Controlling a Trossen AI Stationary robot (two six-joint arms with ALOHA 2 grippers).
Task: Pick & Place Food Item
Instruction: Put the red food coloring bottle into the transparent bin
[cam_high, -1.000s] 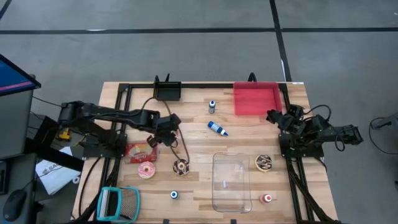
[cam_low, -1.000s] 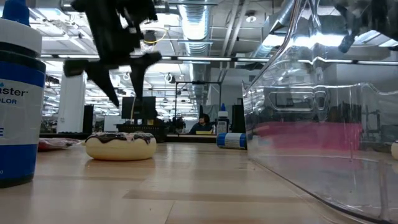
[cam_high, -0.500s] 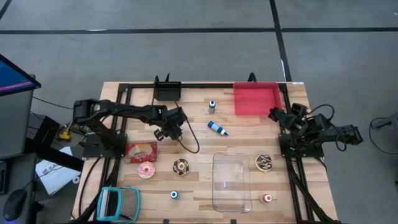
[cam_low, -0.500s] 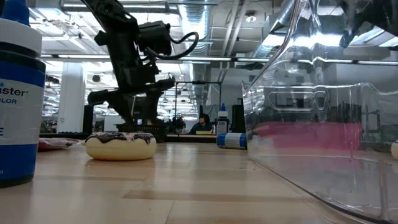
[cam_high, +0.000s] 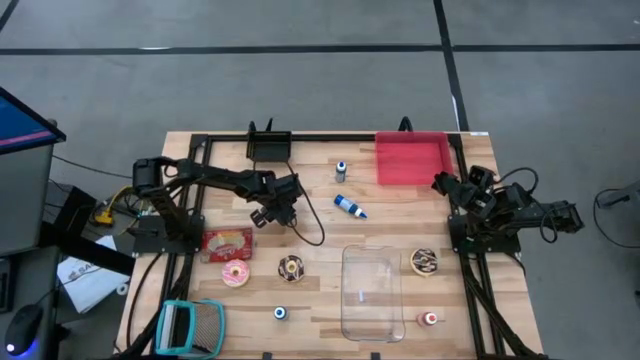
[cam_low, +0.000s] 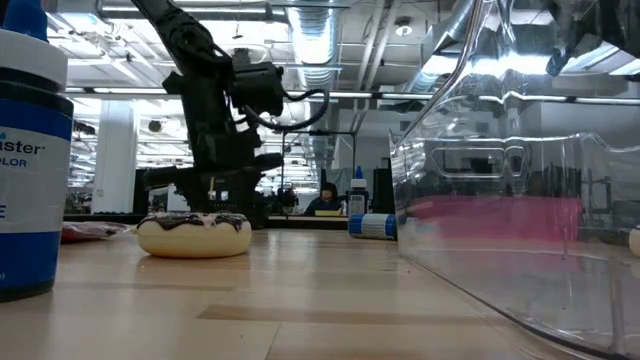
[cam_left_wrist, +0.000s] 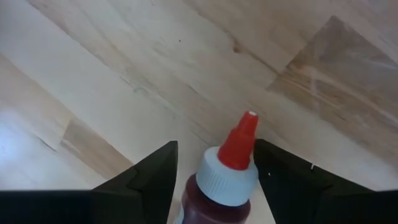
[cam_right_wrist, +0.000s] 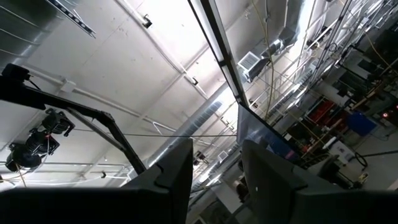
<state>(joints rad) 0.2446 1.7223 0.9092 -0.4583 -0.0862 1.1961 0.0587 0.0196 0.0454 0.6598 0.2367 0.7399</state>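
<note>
Left gripper swings away from the doughnuts

Moved up-table since a second ago, the left gripper (cam_high: 283, 207) has a red-capped bottle (cam_left_wrist: 224, 177) between its jaws; whether they clamp it cannot be told. The chocolate doughnut (cam_high: 290, 267) lies well apart, nearer the front edge, left of the clear tub (cam_high: 372, 292). The right gripper (cam_high: 443, 186) waits beside the red bin (cam_high: 412, 158), jaws apart
</note>
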